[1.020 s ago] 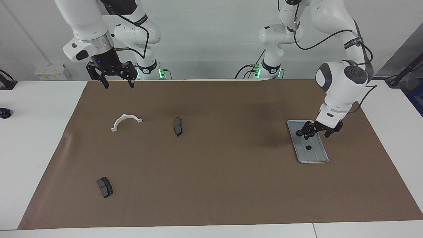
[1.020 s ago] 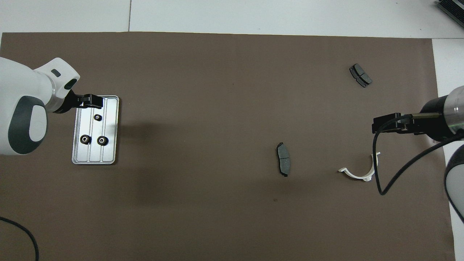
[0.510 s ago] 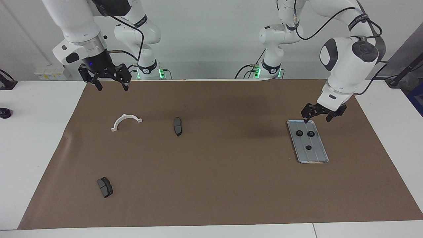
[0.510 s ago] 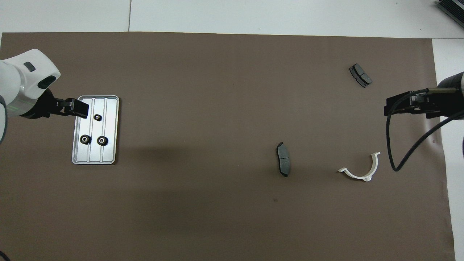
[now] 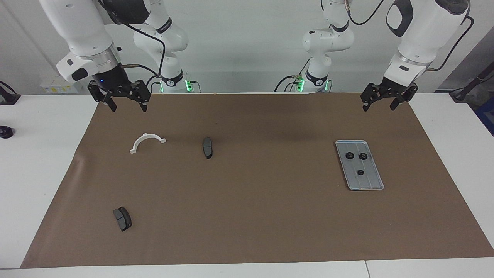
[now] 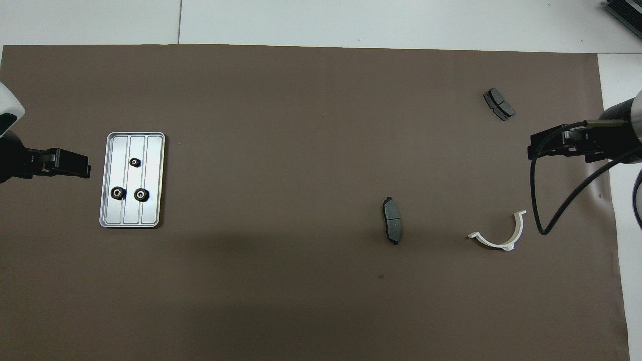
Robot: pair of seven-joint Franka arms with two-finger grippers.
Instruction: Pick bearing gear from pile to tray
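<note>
The silver tray lies on the brown mat toward the left arm's end, also in the overhead view. Three black gears rest in it: one, a second, a third. My left gripper hangs open and empty, high over the mat, clear of the tray; it also shows in the overhead view. My right gripper hangs open and empty above the mat's corner near the white bracket. No gear lies loose on the mat.
A dark brake pad lies beside the bracket toward the mat's middle. A second brake pad lies farther from the robots at the right arm's end. White table borders the mat.
My left gripper has risen from the tray and drawn back toward its base, empty. My right gripper has drifted slightly toward its end of the table. The gears have not moved.
</note>
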